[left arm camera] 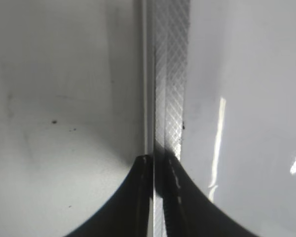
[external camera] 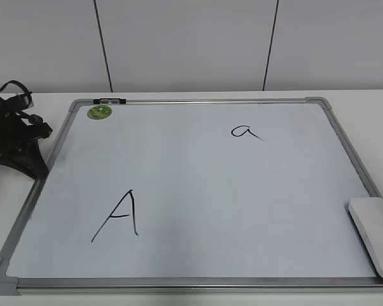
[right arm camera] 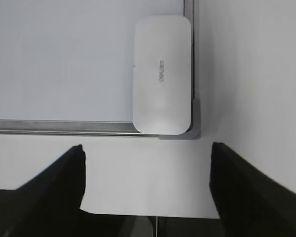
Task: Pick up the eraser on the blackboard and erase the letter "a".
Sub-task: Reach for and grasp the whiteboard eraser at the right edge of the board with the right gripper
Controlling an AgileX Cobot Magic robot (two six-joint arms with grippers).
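The white eraser [external camera: 376,234] lies flat on the blackboard [external camera: 210,191] at its near right corner. The right wrist view shows the eraser [right arm camera: 162,74] against the silver frame [right arm camera: 64,126]. The small letter "a" [external camera: 246,132] is at the board's upper right. My right gripper [right arm camera: 147,150] is open and empty, above the bare table just in front of that corner; it is out of the exterior view. My left gripper [external camera: 32,167] is shut and empty at the board's left frame [left arm camera: 170,74], with its fingertips [left arm camera: 158,160] over the frame edge.
A large capital "A" [external camera: 119,215] is drawn at the board's lower left. A green round magnet [external camera: 99,113] and a small dark clip [external camera: 110,101] sit at the top left. The table's front edge [right arm camera: 153,215] runs just behind my right gripper.
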